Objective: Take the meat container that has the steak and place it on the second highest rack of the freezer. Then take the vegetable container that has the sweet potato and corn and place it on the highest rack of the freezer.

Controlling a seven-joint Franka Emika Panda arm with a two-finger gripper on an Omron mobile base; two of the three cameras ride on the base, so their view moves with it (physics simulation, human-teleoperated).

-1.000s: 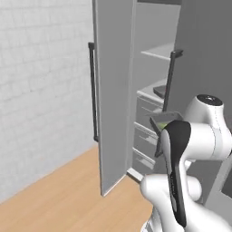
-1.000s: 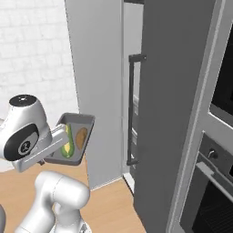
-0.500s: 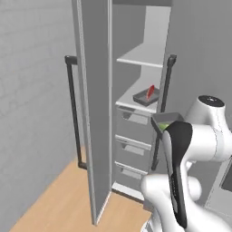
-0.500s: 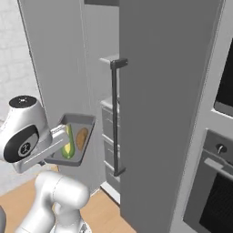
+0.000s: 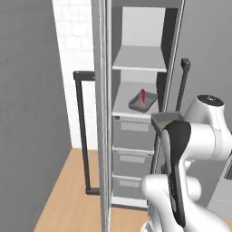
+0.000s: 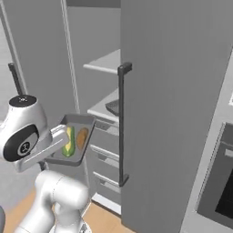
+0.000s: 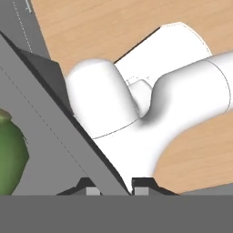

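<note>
Swinging round with the base, the left base view now faces the freezer [image 5: 136, 113] almost square on, where a second ago it saw it from well off to one side. Left to right in the left view: bar handle, open door, then the shelves, with the steak [image 5: 142, 96] in its tray already on the second rack. Above it the highest rack [image 5: 138, 59] waits bare. Over in the right view the gripper [image 7: 111, 186] pinches the rim of the veg tray [image 6: 73, 144], jaws nearly together, holding it level so the corn [image 6: 68, 141] and sweet potato [image 6: 82, 138] lie side by side. I'd say driving closer to the freezer comes next.
</note>
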